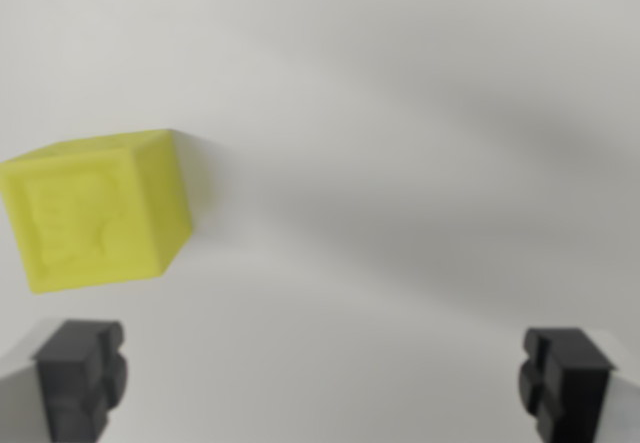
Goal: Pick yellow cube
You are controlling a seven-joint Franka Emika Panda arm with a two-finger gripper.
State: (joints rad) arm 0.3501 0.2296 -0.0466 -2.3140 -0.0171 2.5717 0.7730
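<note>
A yellow cube (pixel 97 211) with an embossed face lies on a pale surface at the wrist view's left, slightly blurred. My gripper (pixel 322 383) is open, its two black fingertips (pixel 82 375) showing at the bottom corners of the view. The cube sits just above the left fingertip, outside the gap between the fingers. Nothing is between the fingers.
The pale, plain surface (pixel 420 143) fills the view, crossed by soft diagonal shadows. No other objects show.
</note>
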